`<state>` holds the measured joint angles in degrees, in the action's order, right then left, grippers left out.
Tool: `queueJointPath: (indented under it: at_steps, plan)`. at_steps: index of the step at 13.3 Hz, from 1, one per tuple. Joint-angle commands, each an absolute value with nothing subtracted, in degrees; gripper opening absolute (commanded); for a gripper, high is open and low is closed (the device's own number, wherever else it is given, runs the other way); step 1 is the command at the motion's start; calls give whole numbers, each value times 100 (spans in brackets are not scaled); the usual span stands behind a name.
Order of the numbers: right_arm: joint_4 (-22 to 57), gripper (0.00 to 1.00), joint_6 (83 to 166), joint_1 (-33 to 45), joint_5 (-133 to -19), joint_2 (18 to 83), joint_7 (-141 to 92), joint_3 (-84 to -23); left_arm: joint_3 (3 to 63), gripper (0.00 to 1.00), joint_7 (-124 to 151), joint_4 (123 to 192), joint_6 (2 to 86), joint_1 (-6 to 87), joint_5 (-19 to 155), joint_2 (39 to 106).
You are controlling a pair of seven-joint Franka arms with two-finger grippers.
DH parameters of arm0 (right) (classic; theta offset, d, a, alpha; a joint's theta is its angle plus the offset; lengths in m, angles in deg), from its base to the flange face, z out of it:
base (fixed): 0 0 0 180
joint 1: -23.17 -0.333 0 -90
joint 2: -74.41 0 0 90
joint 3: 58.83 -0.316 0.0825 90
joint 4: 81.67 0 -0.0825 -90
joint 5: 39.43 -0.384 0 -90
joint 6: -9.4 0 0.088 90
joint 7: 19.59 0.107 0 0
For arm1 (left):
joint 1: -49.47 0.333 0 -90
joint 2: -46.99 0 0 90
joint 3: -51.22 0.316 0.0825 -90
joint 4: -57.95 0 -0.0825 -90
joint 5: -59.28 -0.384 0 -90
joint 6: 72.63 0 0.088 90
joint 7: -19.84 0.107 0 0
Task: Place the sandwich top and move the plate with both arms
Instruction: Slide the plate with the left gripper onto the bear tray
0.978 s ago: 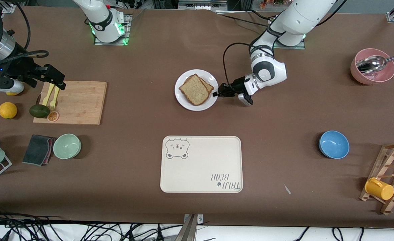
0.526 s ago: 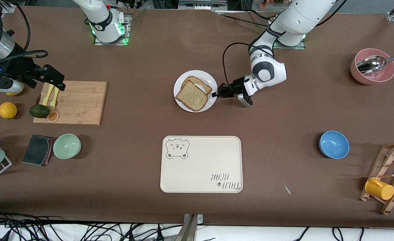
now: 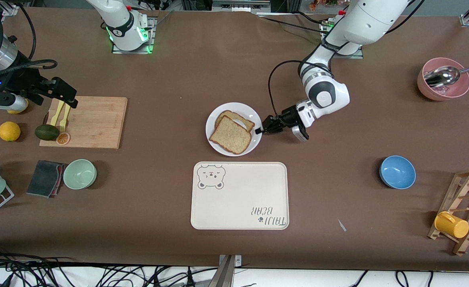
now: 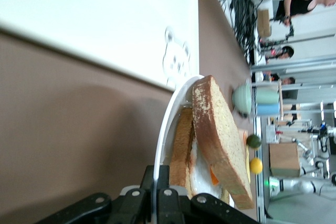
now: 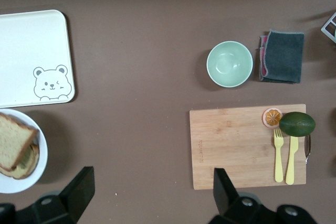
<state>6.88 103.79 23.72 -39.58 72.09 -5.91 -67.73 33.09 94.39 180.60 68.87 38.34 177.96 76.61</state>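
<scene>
The right gripper [image 3: 69,97] hangs high over the wooden board [image 3: 95,121] at the right arm's end of the table. Its fingers are spread wide with nothing in them, and this arm waits. Under it lie a yellow fork and a yellow knife, an avocado [image 3: 46,132] and an orange slice [image 3: 63,138]. In the middle of the table is the plate [image 3: 214,119]. The top slice [image 3: 230,134] lies on it, over the slice with the egg [image 3: 234,118], but it sits a bit crooked, slid toward the front camera, so the egg peeks out. The left gripper [image 3: 260,130] is at the plate's rim, on the side toward the left arm's end, and it pinches the rim tight; the left wrist view shows the rim [image 4: 160,145] going in between the closed fingers. The cream tray [image 3: 239,195] lies just nearer the front camera than the plate, not touching it. I think the step now is moving the plate toward the tray. To do it well, the arm should pull slowly and keep the plate flat, because the top slice looks loose and could slip off. The rim is thin, so the grip must stay firm. The plate is already raised and has to stay up to get over the tray's edge, not bump it.
</scene>
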Motion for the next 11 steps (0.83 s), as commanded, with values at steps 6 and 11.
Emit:
queueJointPath:
  at_steps: [6, 11]
  plan:
    - [666, 100, 10494, 2361, -3934, 7169, -543, -6806, 3846, 0, 8980, 16714, 7123, 3787, 17970, 8178]
    - [657, 100, 10502, 2378, -3934, 7160, -596, -6797, 3909, 0, 8972, 15440, 7703, 3681, 17934, 9092]
